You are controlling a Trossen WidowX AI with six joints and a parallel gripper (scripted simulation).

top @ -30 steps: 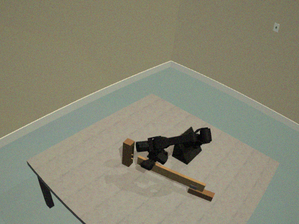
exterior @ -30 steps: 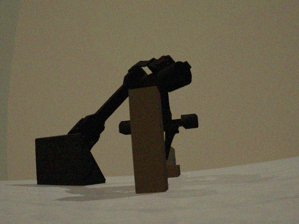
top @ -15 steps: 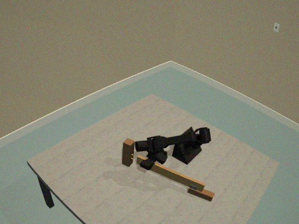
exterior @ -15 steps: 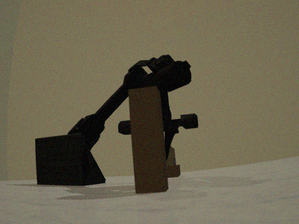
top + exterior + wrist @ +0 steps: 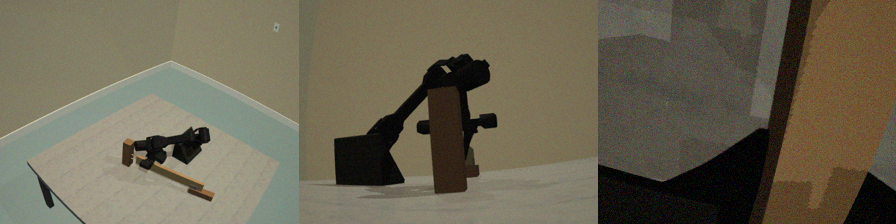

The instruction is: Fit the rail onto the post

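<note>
The long wooden rail [image 5: 173, 174] [image 5: 827, 110] runs from the bracket [image 5: 193, 187] on the low footboard block [image 5: 203, 193] toward the short wooden post [image 5: 127, 152] [image 5: 446, 138]. Two pegs [image 5: 132, 157] stick out of the post toward the rail. The rail's near end [image 5: 138, 159] is raised off the table and stands a small gap short of the post. My gripper [image 5: 148, 163] is shut on the rail close behind that end. In the exterior view the post hides most of the rail; a bit of the rail [image 5: 470, 160] shows to its right.
The black arm base [image 5: 186, 152] [image 5: 363, 160] stands behind the rail. The table's front left edge [image 5: 53, 192] drops off beyond the post.
</note>
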